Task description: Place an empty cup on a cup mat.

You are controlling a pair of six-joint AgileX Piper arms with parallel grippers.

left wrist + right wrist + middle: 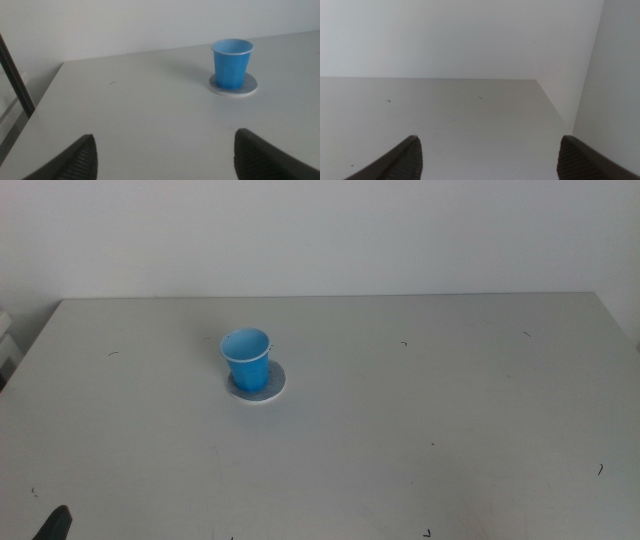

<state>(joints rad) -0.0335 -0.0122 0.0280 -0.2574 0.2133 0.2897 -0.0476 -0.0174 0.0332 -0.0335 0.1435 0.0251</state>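
In the middle view you see the cup [246,359] standing upright on the cup mat [272,388], left of the worktop's [420,410] centre and toward its far edge; the mat's white edge shows around the cup's base, more on the side toward the right edge. A dark tip of the left gripper [55,525] shows at the near left corner.

In the left wrist view your left gripper [165,155] has its jaws wide apart and holding nothing, well back from the cup [231,64] on its mat [248,87].

In the right wrist view your right gripper [487,157] also has its jaws wide and holding nothing, over bare worktop [445,115] near an edge.
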